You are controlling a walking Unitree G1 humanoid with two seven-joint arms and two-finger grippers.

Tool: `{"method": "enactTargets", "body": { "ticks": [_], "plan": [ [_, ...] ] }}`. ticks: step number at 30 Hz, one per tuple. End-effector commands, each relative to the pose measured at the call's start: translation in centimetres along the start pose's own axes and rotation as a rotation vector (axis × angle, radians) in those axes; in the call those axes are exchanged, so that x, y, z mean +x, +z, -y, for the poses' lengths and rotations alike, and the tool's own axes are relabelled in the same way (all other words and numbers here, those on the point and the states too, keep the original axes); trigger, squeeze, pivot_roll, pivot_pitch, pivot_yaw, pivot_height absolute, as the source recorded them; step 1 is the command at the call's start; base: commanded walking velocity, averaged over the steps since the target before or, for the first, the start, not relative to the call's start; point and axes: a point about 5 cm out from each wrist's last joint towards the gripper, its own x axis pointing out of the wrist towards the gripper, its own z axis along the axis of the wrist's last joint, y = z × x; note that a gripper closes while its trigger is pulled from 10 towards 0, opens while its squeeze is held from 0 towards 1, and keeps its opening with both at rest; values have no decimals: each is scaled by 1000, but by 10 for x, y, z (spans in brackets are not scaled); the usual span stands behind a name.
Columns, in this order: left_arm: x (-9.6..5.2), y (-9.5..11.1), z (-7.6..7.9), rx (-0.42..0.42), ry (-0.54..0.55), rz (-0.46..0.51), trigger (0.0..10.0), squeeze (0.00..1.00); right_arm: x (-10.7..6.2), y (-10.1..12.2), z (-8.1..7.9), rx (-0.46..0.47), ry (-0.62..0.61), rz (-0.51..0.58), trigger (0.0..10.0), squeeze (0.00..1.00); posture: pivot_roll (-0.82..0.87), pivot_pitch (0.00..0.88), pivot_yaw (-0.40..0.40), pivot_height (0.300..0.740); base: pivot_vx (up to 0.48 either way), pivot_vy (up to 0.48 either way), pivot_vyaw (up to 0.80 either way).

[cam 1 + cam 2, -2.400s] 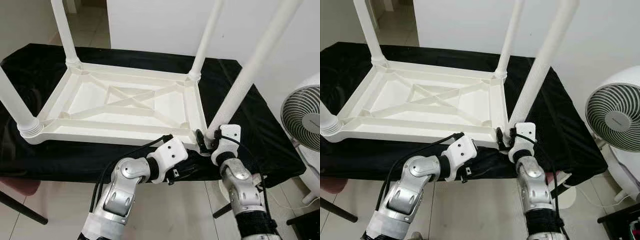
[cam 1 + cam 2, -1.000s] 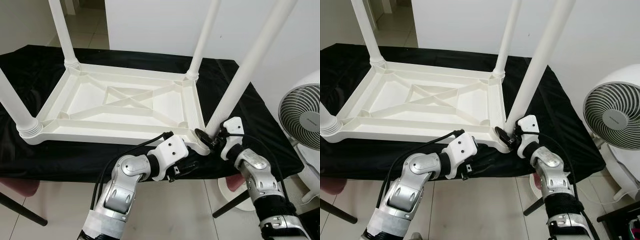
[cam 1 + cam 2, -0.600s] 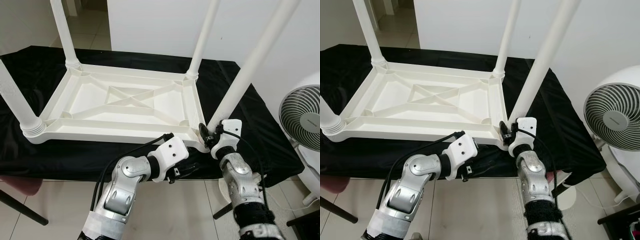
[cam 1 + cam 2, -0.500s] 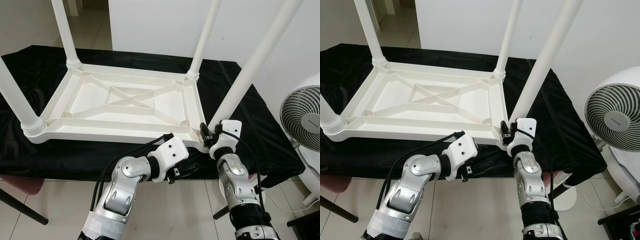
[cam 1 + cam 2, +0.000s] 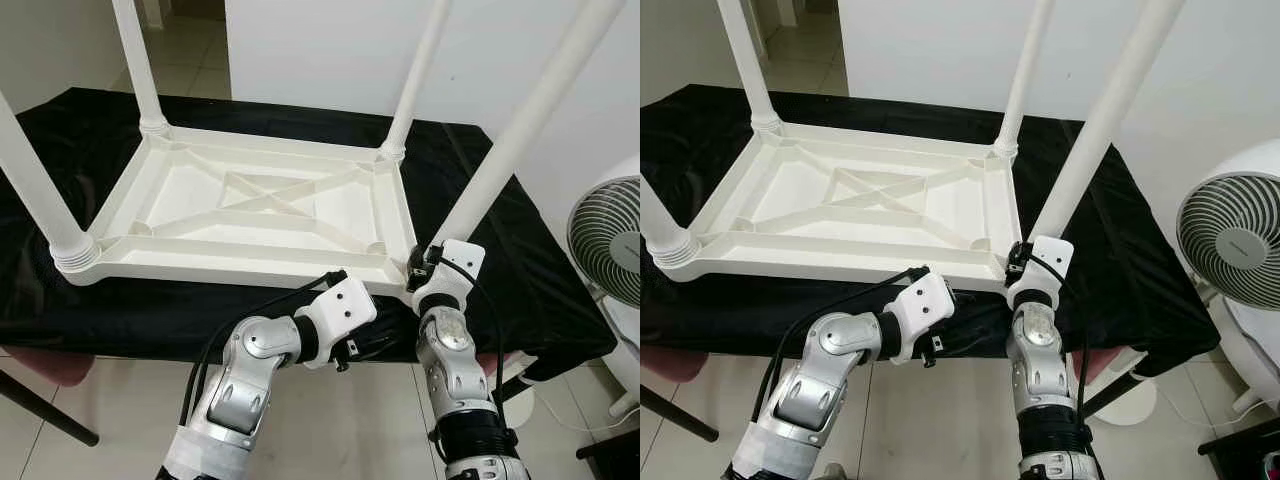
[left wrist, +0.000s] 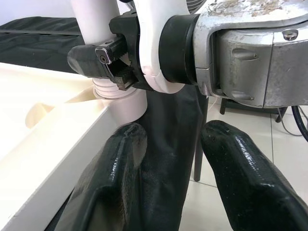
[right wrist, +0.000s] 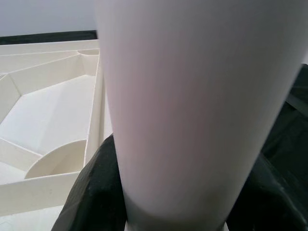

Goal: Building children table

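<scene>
The white plastic children's table [image 5: 230,268] lies upside down on a black-draped surface, with its legs standing up. My right gripper [image 5: 420,268] is shut on the base of the near right leg [image 5: 520,130], where the leg meets its corner socket. In the right wrist view that leg [image 7: 183,96] stands between the black fingers [image 7: 91,192]. My left gripper [image 6: 168,139] is open just below the table's front rim, beside that corner, with the hanging black cloth behind its fingers. The right gripper [image 6: 103,62] is seen from the left wrist at the leg's threaded base.
The black cloth [image 5: 520,290] hangs over the front edge of the supporting surface. A white floor fan [image 5: 610,235] stands to the right. A dark red seat [image 5: 40,365] is low on the left. Tiled floor lies under my arms.
My right forearm has swung from out on the right to straight under the leg, turning about it while the gripper stayed at the leg's base. The left arm has held still.
</scene>
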Motion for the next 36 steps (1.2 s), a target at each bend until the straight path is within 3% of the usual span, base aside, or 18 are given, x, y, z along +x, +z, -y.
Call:
{"method": "enactTargets", "body": {
  "ticks": [1,2,3,4,9,11,13,14,15,18,24,25,28,32,36],
  "plan": [
    [6,5,-3,-30,215,39,10000,0,-1,-12,14,4,-68,-67,7059,0,113,10,-87,740,0,0,0],
    [6,5,-3,-30,216,39,10000,0,-1,-10,11,4,-52,-57,10000,0,113,10,-87,740,0,0,0],
    [6,5,-3,-30,216,39,10000,0,-1,-10,11,4,-52,-57,10000,0,113,10,-87,740,0,0,0],
    [6,5,-3,-30,218,40,10000,0,-1,-8,11,11,-41,-45,10000,1000,112,12,-88,740,0,0,0],
    [6,5,-3,-32,219,41,10000,0,1,-4,12,19,-15,-22,10000,1000,109,13,-88,740,0,0,0],
    [7,5,-3,-32,221,41,10000,0,2,0,11,25,94,-4,10000,1000,110,16,-90,740,0,0,0],
    [7,5,-3,-32,221,41,10000,0,2,0,11,25,94,-4,10000,1000,110,16,-90,740,0,0,0],
    [6,5,-3,-31,222,41,10000,0,4,1,11,21,190,-6,10000,0,108,16,-88,740,0,0,0],
    [6,5,-3,-31,222,41,10000,0,4,1,11,21,190,-6,10000,0,108,16,-88,740,0,0,0],
    [7,5,-4,-31,221,41,10000,0,6,5,17,-20,405,-12,10000,0,102,16,-83,740,0,0,0],
    [7,5,-5,-29,221,41,10000,0,8,8,21,-65,495,-15,10000,0,99,16,-80,740,0,0,0],
    [7,5,-5,-28,221,40,10000,0,11,9,23,-101,557,-17,10000,0,98,18,-78,740,0,0,0],
    [7,5,-5,-28,221,40,10000,0,11,9,23,-101,557,-17,10000,0,98,18,-78,740,0,0,0],
    [5,6,-7,-28,233,38,10000,0,17,8,23,-217,783,-48,10000,0,108,32,-73,740,0,0,0],
    [5,6,-8,-29,239,38,10000,0,19,6,24,-227,806,-69,10000,0,112,38,-74,740,0,0,0]
  ]
}}
